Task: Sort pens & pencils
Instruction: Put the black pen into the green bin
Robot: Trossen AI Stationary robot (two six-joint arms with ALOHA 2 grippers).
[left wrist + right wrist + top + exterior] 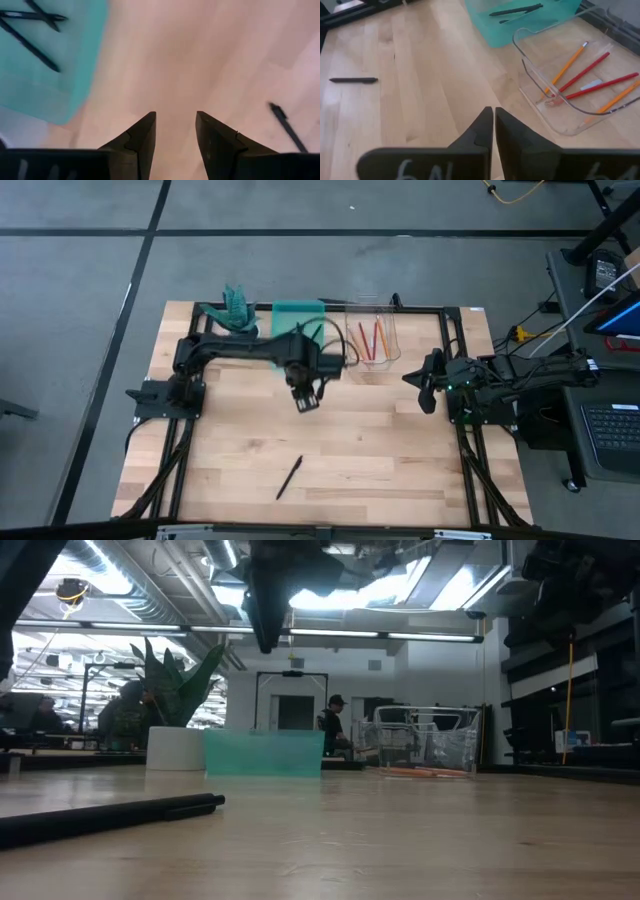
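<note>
One black pen lies flat on the wooden table near its near edge; it also shows in the low view, the left wrist view and the right wrist view. Other black pens lie in the teal tray. Two orange and two red pencils lie in the clear container. My left gripper hangs open above the table's middle, between the teal tray and the lone pen, and holds nothing. My right gripper waits shut at the table's right side.
A green plant in a white pot stands at the far left of the table, beside the teal tray. A black frame borders the table's far and side edges. A person shows in the room beyond the table.
</note>
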